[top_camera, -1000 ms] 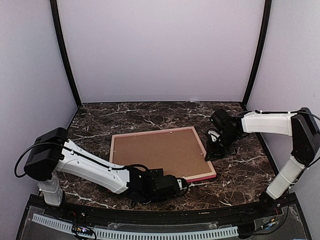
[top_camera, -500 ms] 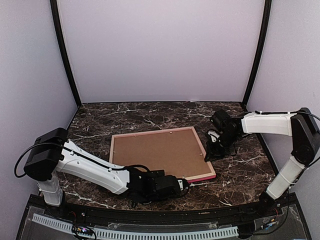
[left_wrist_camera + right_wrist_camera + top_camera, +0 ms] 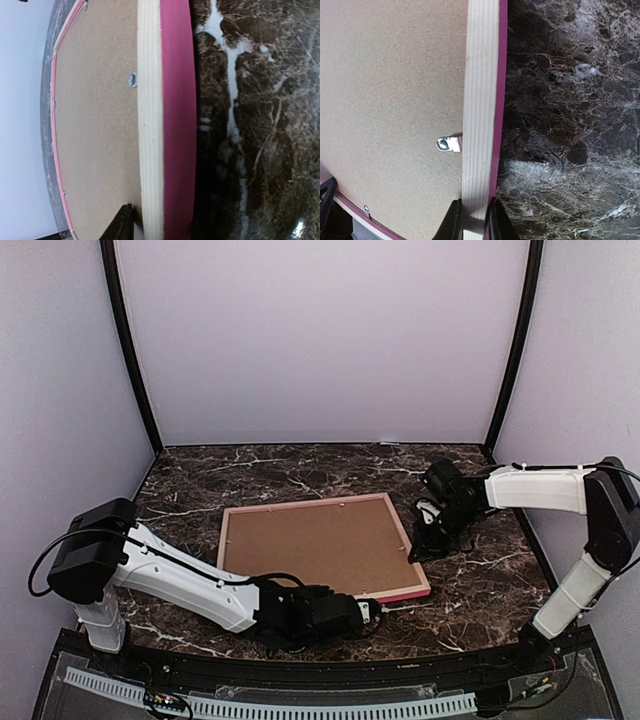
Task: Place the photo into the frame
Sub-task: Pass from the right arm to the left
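The frame (image 3: 400,595) lies face down on the marble table, its pink outer side and light wood back showing (image 3: 175,100) (image 3: 480,75). A plain brown backing board (image 3: 315,545) fills it. The photo is out of view. My right gripper (image 3: 420,550) is shut on the frame's right rail, one finger on each side of the wood (image 3: 472,220). My left gripper (image 3: 368,610) sits at the near rail by the right corner (image 3: 160,227). One dark finger (image 3: 122,225) rests on the board just inside the rail. The other finger is hidden.
Small metal tabs (image 3: 449,144) (image 3: 132,79) reach from the rails over the board. Dark marble tabletop (image 3: 250,475) surrounds the frame. White walls and two black corner posts (image 3: 130,350) close in the back and sides.
The left gripper's jaws have narrowed around the near rail, and that arm has shifted slightly. The right arm and the frame have stayed put.
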Robot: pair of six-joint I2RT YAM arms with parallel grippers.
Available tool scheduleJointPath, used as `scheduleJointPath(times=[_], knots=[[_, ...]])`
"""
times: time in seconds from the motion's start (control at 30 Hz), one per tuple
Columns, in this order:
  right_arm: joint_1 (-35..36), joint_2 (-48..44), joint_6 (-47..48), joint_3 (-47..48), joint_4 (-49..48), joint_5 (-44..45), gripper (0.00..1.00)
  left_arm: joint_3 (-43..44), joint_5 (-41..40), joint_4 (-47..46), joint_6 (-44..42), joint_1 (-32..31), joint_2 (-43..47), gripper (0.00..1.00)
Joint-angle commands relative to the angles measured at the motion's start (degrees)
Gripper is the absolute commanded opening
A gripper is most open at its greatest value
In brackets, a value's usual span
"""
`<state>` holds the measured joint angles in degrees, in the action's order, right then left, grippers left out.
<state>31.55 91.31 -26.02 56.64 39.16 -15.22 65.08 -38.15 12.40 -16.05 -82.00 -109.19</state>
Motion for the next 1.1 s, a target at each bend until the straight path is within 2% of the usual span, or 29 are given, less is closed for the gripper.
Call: scheduleJointPath(times=[0.0,0.17,0.2,0.27,0.37,0.43,0.8,1.07], knots=[[0.3,-2.5,-0.1,0.0,-3.0,-5.4,0.00,-0.6,-0.9,-0.5,-0.1,-0.3,-0.5,0.25],[0.3,-2.5,0.2,-0.3,-3.0,-5.5,0.01,2.1,-1.6,2.9,0.3,-0.3,-0.1,0.10],[0.3,-2.6,0.3,-0.2,-2.9,-5.5,0.04,2.8,-1.9,3.4,0.4,-0.3,0.3,0.04],[0.2,-3.0,0.6,0.2,-2.4,-5.1,0.12,3.6,-2.4,4.6,0.3,-0.2,1.2,0.00],[0.3,-3.8,1.1,1.4,-0.9,-3.8,0.25,4.4,-3.5,6.4,-0.1,-0.3,2.9,0.00],[0.3,-4.3,1.6,2.8,0.3,-3.3,0.29,5.1,-4.1,7.8,-0.4,-0.3,4.3,0.00],[-0.3,-8.1,4.5,17.8,9.8,2.6,0.38,12.4,-6.6,18.5,-3.1,-0.3,12.0,0.00],[-1.7,-13.2,5.5,25.1,9.4,8.5,0.46,17.2,-6.0,23.1,-9.2,-0.3,20.1,0.00]])
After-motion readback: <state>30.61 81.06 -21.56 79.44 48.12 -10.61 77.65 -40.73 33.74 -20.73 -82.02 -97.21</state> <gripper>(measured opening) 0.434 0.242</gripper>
